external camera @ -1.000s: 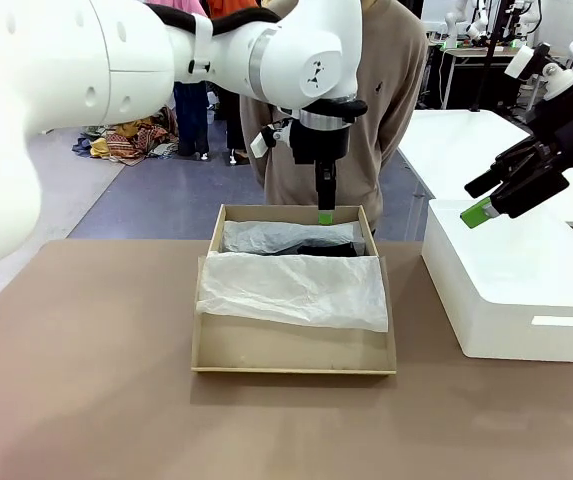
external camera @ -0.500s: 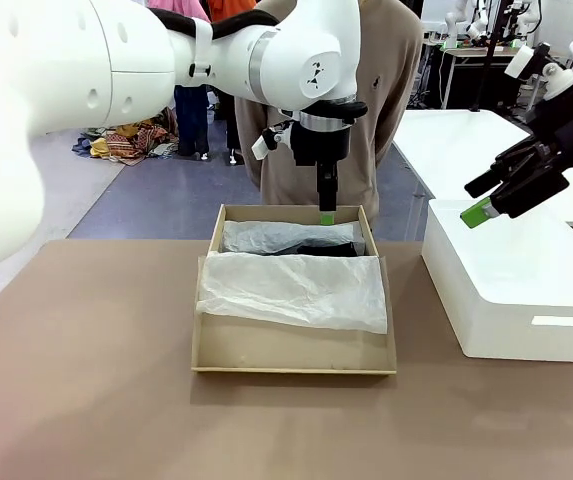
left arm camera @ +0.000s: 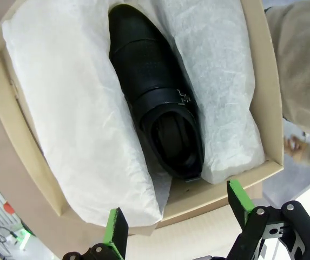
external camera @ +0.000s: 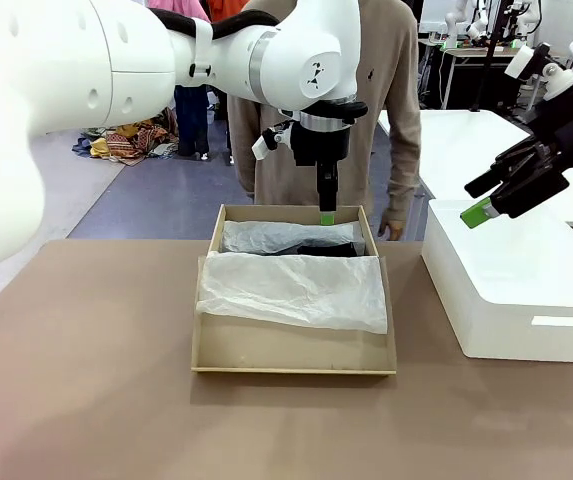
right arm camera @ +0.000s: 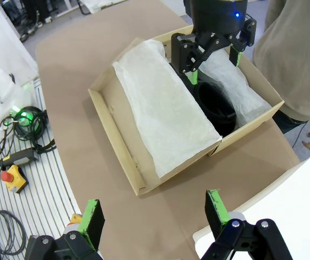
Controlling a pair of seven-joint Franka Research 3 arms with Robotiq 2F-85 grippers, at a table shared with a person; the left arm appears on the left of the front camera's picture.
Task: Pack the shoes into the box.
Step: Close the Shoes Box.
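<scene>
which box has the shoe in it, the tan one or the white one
The tan cardboard box mid-table: a black shoe lies in its white tissue paper, with the open left gripper above it. The white box stands apart, to the robot's right.

**Shoe box (external camera: 293, 358) at the middle of the table (external camera: 86, 400), larger box (external camera: 526, 300) to its right**

A shoe (left arm camera: 155, 97) lies in the shoe box's far half, between folds of tissue paper (external camera: 296, 290); more tissue covers the near half. The left gripper (external camera: 326, 215) hangs over the shoe, the right gripper (external camera: 479, 198) above the larger box. A person (external camera: 366, 120) stands behind the table.
</scene>
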